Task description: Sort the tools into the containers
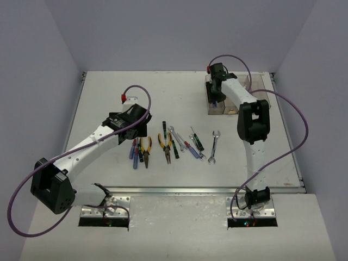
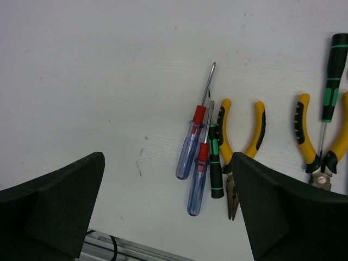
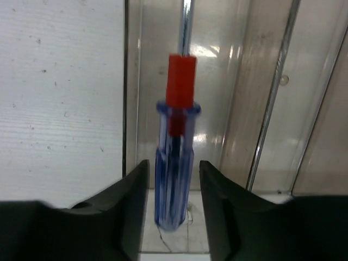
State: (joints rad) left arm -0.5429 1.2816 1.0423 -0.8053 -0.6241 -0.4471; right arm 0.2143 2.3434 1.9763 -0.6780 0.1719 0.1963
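Nearest you, the tools lie in a loose row across the middle of the desk. Your left end effector hangs over the row's left end with its jaws spread wide, holding nothing. Under it, two blue-and-red screwdrivers lie side by side, handles near and tips far. A green-and-black screwdriver crowds them on the right, and yellow-handled pliers press against that in turn. Farther right you have a second pair of pliers and, at the row's right end, a lone wrench, each lying roughly near-to-far.

At the far right stand the bins. Your right end effector is over the leftmost one. Its jaws are narrowly parted, with a sliver of gap on either side of a blue-handled screwdriver. That tool's long axis follows the bin's length, shaft pointing away from the fingers.
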